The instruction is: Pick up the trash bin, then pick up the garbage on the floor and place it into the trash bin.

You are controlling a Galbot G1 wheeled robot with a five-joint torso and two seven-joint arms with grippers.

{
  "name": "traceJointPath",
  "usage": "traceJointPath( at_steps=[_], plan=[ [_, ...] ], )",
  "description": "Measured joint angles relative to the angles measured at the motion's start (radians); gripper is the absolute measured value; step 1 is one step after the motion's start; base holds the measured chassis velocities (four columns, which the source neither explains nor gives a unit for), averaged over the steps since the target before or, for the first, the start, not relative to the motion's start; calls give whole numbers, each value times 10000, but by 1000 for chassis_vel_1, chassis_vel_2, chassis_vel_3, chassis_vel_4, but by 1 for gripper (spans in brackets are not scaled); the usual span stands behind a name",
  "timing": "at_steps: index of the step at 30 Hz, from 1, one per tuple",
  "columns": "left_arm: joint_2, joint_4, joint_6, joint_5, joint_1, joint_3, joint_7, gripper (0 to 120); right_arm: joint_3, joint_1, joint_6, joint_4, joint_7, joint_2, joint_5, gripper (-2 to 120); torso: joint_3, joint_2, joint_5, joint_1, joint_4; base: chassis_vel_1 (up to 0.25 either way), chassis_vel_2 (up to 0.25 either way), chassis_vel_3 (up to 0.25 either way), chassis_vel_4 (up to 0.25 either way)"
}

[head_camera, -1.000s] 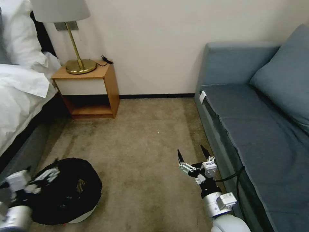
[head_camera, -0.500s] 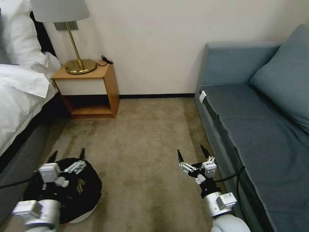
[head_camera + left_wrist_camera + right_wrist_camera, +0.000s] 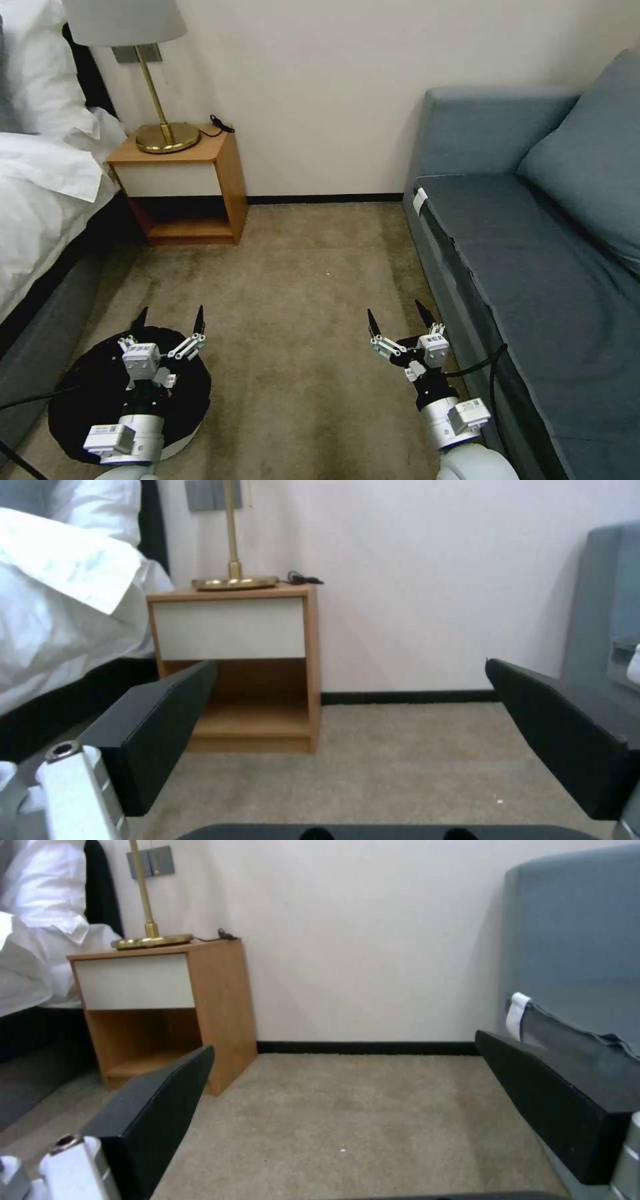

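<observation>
At the lower left of the head view my left hand [image 3: 169, 319] hovers over the trash bin [image 3: 193, 393] on the carpet, fingers spread wide and empty, pointing forward. Lower centre-right, my right hand [image 3: 397, 319] is held level beside the sofa [image 3: 533, 253], equally wide open, holding nothing.

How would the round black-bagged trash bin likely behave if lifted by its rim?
The round trash bin lined with crinkly black plastic sits low and wide, so tipping seems unlikely. Its loose liner may slip or bunch under the open left tool. It probably weighs little.
</observation>
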Motion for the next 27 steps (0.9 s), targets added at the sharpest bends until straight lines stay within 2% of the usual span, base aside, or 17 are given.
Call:
traceJointPath(
  at_steps=[27],
  plan=[
    [4, 0, 93, -50, -2, -53, -8, 100, 0, 0, 0, 0, 0, 0, 0, 100, 0, 0, 0, 0, 0, 0, 0, 0, 0]
  ],
)
